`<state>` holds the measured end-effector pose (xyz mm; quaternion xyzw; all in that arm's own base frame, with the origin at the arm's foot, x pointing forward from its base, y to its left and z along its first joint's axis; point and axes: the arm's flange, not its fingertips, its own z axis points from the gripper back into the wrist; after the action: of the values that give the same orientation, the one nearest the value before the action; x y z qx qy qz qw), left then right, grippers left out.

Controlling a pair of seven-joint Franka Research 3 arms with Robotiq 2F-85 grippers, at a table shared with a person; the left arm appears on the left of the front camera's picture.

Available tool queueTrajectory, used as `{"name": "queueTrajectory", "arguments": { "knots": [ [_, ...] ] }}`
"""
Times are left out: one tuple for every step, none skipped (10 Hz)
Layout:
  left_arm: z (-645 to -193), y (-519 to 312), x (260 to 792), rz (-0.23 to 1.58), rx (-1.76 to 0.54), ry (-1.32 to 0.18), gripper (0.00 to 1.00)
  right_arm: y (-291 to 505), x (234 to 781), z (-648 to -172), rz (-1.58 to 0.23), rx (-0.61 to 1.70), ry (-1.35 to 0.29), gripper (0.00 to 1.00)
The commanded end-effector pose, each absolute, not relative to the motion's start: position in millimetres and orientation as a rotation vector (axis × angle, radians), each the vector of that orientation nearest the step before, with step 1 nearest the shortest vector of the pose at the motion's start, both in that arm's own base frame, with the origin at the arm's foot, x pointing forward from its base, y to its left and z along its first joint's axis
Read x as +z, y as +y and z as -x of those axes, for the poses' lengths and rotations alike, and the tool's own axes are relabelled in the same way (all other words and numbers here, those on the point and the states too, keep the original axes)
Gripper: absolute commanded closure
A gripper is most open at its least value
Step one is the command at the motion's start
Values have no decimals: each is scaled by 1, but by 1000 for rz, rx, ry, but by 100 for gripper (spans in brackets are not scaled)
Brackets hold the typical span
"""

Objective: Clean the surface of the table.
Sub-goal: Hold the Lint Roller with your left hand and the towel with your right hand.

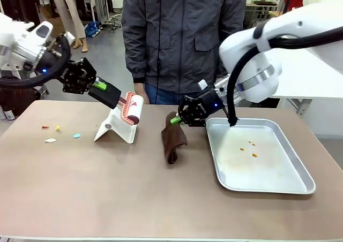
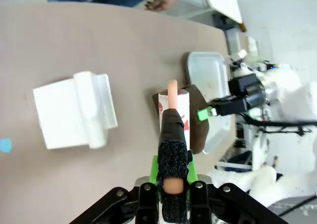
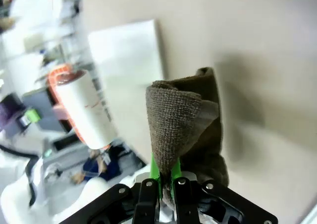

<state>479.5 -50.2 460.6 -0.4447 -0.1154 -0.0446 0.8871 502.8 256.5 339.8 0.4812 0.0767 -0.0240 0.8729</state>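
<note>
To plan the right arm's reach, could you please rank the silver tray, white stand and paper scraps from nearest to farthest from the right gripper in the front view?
1. silver tray, just beside the right gripper, on its right.
2. white stand, left of centre.
3. paper scraps, far left.

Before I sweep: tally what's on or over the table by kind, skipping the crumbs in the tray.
Scraps on the table: 4 (red, yellow, blue, white)
Lint roller: 1
White roller stand: 1
Brown cloth: 1
Metal tray: 1
Total: 8
</note>
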Motion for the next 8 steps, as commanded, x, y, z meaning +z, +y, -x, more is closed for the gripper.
{"name": "queueTrajectory", "arguments": {
  "knots": [
    [-453,-20,462,1059,-141,-211,96,227,323,-480,-1151,67,293,100],
    [-440,-4,461,1124,-158,-207,96,220,322,-469,-1233,94,311,100],
    [-428,15,458,1183,-138,-205,96,210,322,-457,-1345,79,368,100],
    [-417,35,453,1241,-128,-191,96,198,323,-441,-1459,31,386,100],
    [-404,54,447,1300,-113,-185,96,179,326,-417,-1564,-41,320,100],
    [-395,71,441,1336,-76,-193,96,156,329,-394,-1625,-104,190,100],
    [-385,89,436,1341,-53,-183,96,132,332,-373,-1654,-162,77,100],
    [-404,119,379,1327,-62,-203,96,105,335,-357,-1680,-213,-11,100]
  ]
}}
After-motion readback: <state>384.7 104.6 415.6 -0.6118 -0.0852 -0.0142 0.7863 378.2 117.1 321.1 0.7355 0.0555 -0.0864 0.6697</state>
